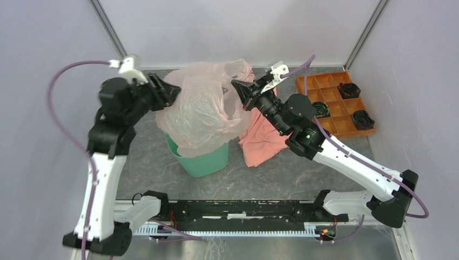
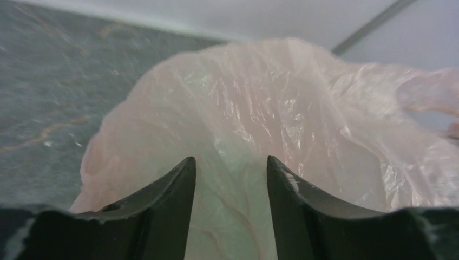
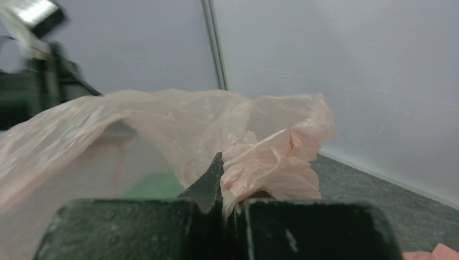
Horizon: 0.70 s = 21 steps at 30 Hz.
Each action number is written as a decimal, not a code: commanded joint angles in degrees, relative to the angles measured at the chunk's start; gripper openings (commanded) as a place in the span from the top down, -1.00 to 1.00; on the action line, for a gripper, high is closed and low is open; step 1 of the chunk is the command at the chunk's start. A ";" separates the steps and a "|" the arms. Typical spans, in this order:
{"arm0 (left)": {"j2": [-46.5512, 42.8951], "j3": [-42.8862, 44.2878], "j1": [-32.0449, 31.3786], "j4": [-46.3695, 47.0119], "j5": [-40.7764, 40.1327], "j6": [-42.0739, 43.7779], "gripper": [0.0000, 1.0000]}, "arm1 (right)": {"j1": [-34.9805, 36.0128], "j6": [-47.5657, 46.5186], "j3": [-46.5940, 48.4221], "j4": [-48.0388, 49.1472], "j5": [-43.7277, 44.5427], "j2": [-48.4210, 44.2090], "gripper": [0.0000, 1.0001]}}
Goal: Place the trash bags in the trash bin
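Because the trash bag (image 1: 201, 111) is thin, crinkly film that collapses on itself, it is held up from two sides rather than dropped in one lump. It billows over the mouth of the trash bin (image 1: 205, 161), hiding the rim, so only the bin's lower mint-green wall shows beneath it. How much of the film already hangs inside I cannot tell, though green shows faintly through it in both wrist views.

On the bag's far right side, the right gripper (image 1: 240, 89) is pressed together on a bunched fold of the film (image 3: 270, 162), which keeps that side lifted. The left gripper (image 1: 166, 91) sits at the opposite edge. In its own view the fingers (image 2: 176, 189) stand spread, with film lying across the gap but not squeezed, so that side seems to be steadied or about to be grasped, not held.

I judge the bag to be poised above the opening and the pushing-down not yet done. The trapped air will likely resist, and the light bin could tip if the film is tugged sideways.

Just right of the bin, a salmon cloth (image 1: 262, 141) lies crumpled on the grey surface (image 1: 146, 157). Further right, an orange tray (image 1: 316, 84) holds a few black parts (image 1: 349, 89), well apart from the work.
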 commanded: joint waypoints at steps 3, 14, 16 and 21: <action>-4.40 -16.14 -0.11 15.72 17.84 -7.52 -0.04 | 0.13 -0.49 1.86 4.18 -3.49 -1.88 0.99; -13.71 -34.68 -0.20 16.66 17.43 -10.41 0.12 | 0.24 5.42 10.48 9.00 -12.98 7.70 0.98; -11.79 -35.75 -0.35 17.18 18.59 -9.32 0.06 | 0.22 6.48 10.99 9.23 -14.89 9.04 0.99; -7.74 -33.37 -0.56 16.90 20.03 -5.76 -0.12 | 0.22 2.21 11.61 7.16 -19.00 10.38 0.99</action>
